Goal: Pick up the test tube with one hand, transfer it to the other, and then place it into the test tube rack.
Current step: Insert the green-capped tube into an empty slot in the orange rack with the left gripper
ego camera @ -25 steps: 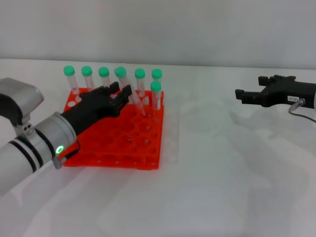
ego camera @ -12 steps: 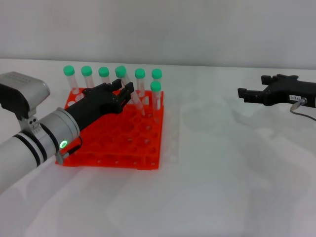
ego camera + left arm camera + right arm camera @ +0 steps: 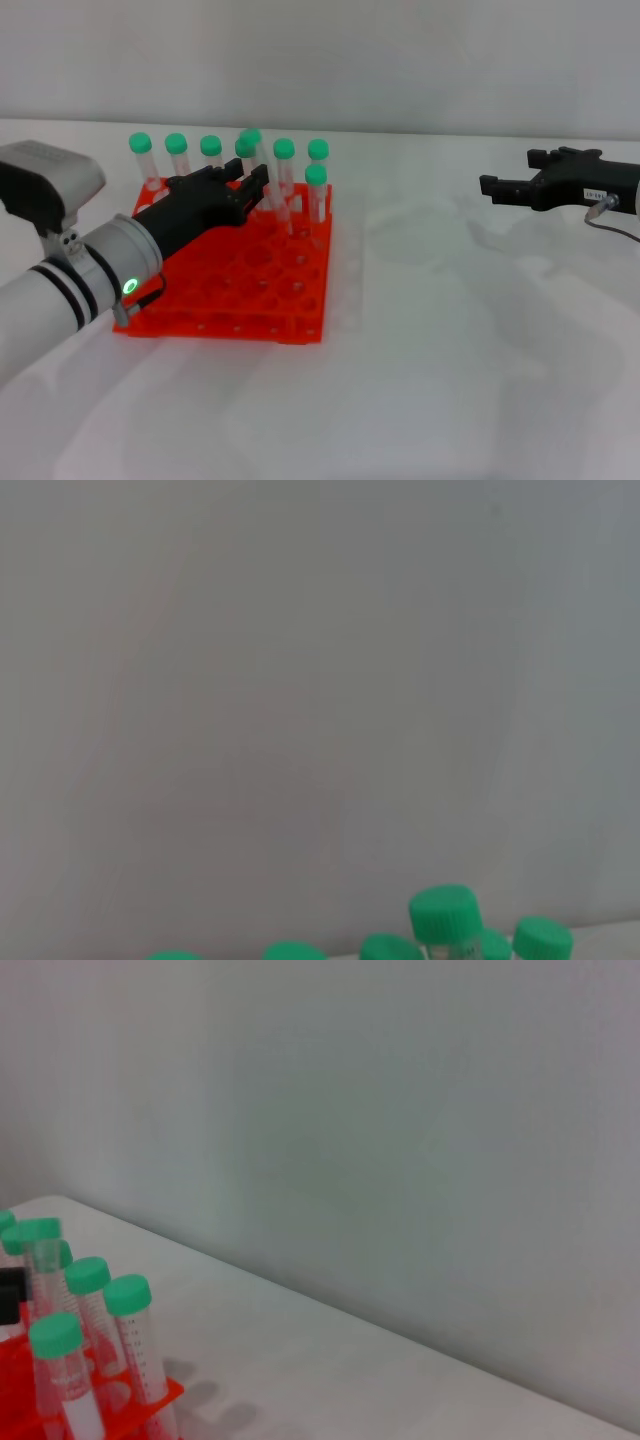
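Observation:
The orange-red test tube rack (image 3: pixel 240 292) stands on the white table at the left. My left gripper (image 3: pixel 256 186), black on the green-lit arm, hovers over the rack's back rows, shut on a green-capped test tube (image 3: pixel 252 138). The tube leans, cap up and back, and its lower end points into the rack near the right-hand tubes. Its cap also shows in the left wrist view (image 3: pixel 444 916). My right gripper (image 3: pixel 506 172) hangs open and empty above the table at the far right. The rack's corner shows in the right wrist view (image 3: pixel 110 1415).
Several other green-capped tubes (image 3: pixel 211 147) stand in the rack's back row, and one (image 3: pixel 316 176) stands in the row in front at the right. A pale wall runs behind the table (image 3: pixel 450 340).
My left gripper has shifted slightly over the rack. The held tube's cap now stands higher than its neighbours. The right arm has barely moved.

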Available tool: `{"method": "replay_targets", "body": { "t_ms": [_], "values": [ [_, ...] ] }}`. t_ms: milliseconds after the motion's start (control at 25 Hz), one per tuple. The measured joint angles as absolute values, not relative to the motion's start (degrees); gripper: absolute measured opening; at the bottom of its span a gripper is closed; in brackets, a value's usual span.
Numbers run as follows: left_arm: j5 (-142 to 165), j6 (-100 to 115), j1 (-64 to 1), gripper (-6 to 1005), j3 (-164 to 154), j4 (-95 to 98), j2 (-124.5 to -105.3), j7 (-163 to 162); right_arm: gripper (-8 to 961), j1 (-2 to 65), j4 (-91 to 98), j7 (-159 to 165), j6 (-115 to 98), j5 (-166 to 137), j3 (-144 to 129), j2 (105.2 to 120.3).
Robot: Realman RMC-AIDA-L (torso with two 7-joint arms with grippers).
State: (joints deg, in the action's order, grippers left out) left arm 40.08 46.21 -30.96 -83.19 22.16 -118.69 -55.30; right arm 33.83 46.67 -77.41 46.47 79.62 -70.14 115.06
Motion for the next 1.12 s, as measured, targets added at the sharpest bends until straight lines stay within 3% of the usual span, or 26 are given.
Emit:
{"method": "replay_targets", "body": {
  "t_ms": [1120],
  "values": [
    [46.13,43.51,-33.85,365,-83.15,22.0,-118.83,-53.9,873,34.89,44.98,-77.84,44.17,79.62,-70.33,115.05]
  ]
}}
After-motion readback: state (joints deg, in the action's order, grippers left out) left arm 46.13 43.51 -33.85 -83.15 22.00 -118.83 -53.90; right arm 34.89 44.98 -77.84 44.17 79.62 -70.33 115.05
